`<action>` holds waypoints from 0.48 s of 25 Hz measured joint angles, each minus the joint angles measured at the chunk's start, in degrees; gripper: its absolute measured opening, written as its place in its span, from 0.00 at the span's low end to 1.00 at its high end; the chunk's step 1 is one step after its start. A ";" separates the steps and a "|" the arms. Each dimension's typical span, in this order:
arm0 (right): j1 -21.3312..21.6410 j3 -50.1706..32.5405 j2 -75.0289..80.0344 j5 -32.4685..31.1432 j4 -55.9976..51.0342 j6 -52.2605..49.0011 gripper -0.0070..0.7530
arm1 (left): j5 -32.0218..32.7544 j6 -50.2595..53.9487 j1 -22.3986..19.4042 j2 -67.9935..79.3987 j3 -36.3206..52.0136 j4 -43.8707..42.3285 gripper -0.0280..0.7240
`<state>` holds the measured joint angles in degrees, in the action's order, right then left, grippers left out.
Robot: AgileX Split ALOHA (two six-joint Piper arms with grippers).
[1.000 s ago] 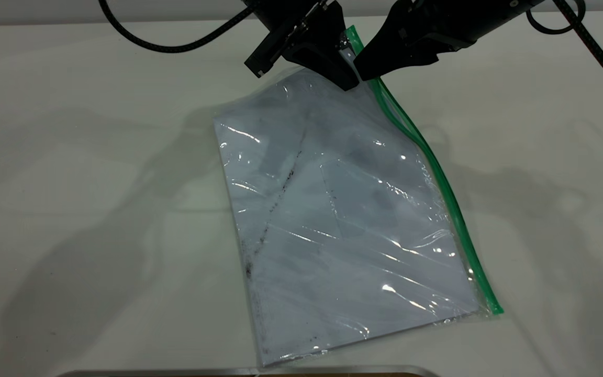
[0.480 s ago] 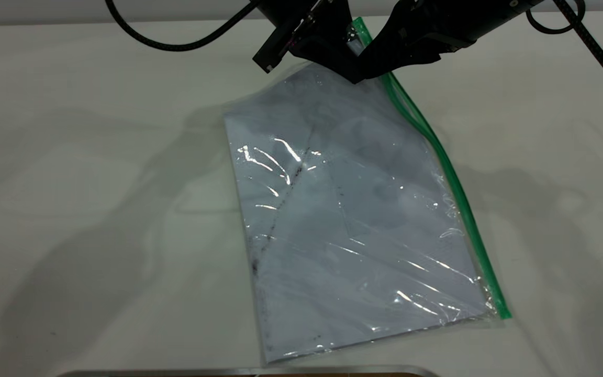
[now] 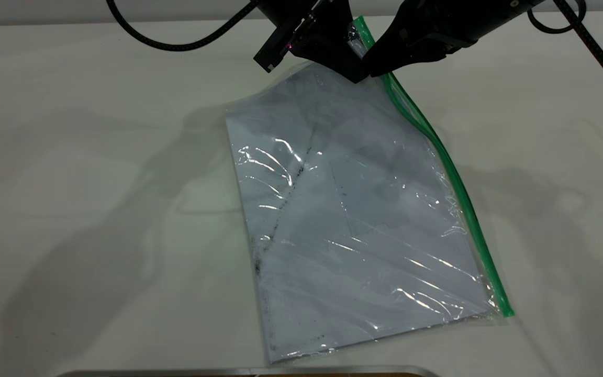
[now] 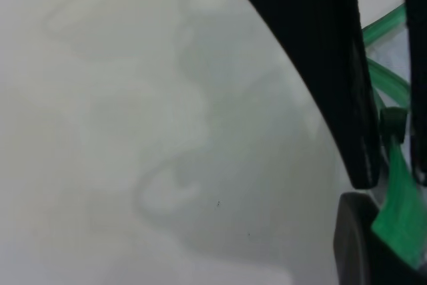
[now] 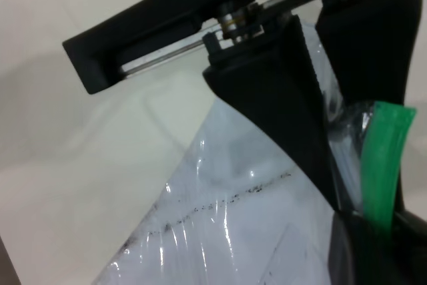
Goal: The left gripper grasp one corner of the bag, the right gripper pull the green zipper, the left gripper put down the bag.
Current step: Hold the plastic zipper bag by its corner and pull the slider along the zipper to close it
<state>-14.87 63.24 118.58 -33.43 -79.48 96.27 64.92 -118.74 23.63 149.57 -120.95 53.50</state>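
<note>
The bag is a clear pouch with a white sheet and a dark diagonal smudge. It lies on the table with its far corner lifted. The green zipper runs along its right edge. My left gripper is shut on that corner; the green strip end sits in its jaws. My right gripper meets it from the right and is closing on the green zipper right beside the left gripper's fingers.
The white table stretches to the left and right of the bag. A metal edge shows at the near side. Black cables hang at the far side.
The bag has slid a little to the right, and its held far corner has risen slightly. Both grippers stay together at that corner.
</note>
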 joint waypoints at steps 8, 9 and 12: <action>0.00 0.43 0.00 0.75 5.17 -3.99 0.08 | 0.19 0.32 -0.24 0.05 0.00 0.14 0.11; 0.00 0.50 0.00 0.86 6.22 -4.85 0.08 | 0.32 0.46 -0.36 0.05 0.00 0.25 0.11; -0.07 0.54 0.00 1.24 8.92 -7.94 0.08 | 0.61 0.49 -0.66 0.05 0.05 0.54 0.11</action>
<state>-14.94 63.78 118.58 -32.18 -70.55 88.33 65.53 -118.25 22.97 149.62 -120.90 54.04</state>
